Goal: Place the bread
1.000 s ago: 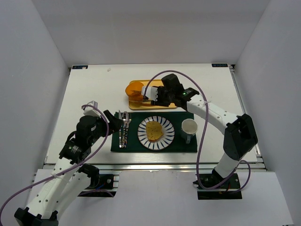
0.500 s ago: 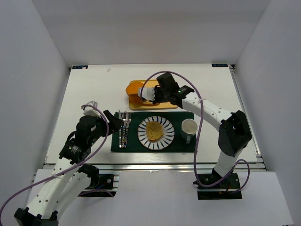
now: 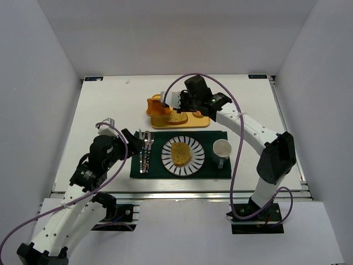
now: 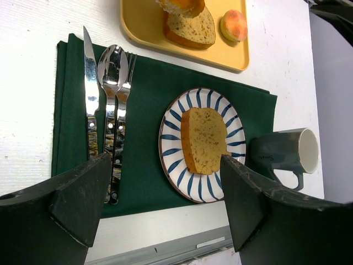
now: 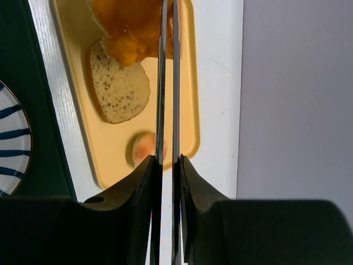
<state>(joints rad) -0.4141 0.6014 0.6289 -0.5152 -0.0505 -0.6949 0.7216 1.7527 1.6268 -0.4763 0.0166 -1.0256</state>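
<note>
Bread [image 3: 181, 153] on striped plate [image 3: 166, 160] | R gripper [image 3: 165, 104] closed on orange piece, over tray [image 3: 201, 120] | L gripper [image 3: 132, 144] spread, beside plate

Cut off at the edges
The orange piece [image 4: 182, 4] held over the tray [image 4: 140, 22] runs past the top edge. The right fingers [image 5: 144, 193] exit above, tips unseen, and the striped plate [image 5: 11, 138] is cropped left.

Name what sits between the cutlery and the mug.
The striped plate carrying the bread, on the green mat; clearest in the left wrist view.
</note>
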